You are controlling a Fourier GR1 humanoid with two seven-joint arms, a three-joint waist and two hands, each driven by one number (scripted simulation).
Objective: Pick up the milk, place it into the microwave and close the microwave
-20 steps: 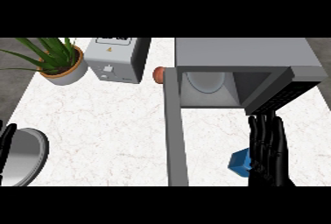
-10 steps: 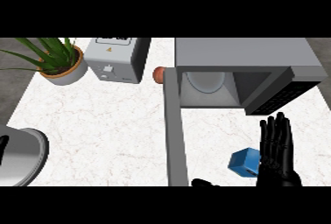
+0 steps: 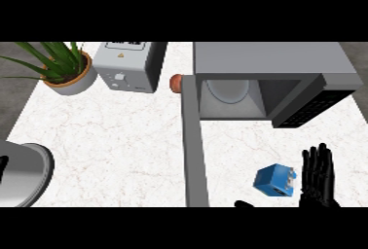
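Note:
The milk (image 3: pixel 274 181) is a small blue carton lying tilted on the counter, in front of the microwave (image 3: pixel 269 61) and right of its door. The microwave stands open, with a pale round plate (image 3: pixel 230 90) inside. Its grey door (image 3: pixel 194 146) swings out toward the near edge. My right hand (image 3: pixel 318 179) is open just right of the milk, fingers straight and pointing away from me. The thumb (image 3: pixel 244 204) pokes in at the lower edge, below and left of the carton. Only a dark sliver of my left hand (image 3: pixel 2 163) shows at the left edge.
A potted plant (image 3: pixel 66 73) and a grey toaster (image 3: pixel 133 65) stand at the back left. A small reddish object (image 3: pixel 174 82) sits beside the door's hinge. A grey round dish (image 3: pixel 25 175) lies at the near left corner.
My right hand has slid back toward the near edge and slightly right, uncovering the blue milk carton. The left hand has slipped almost out of view at the left.

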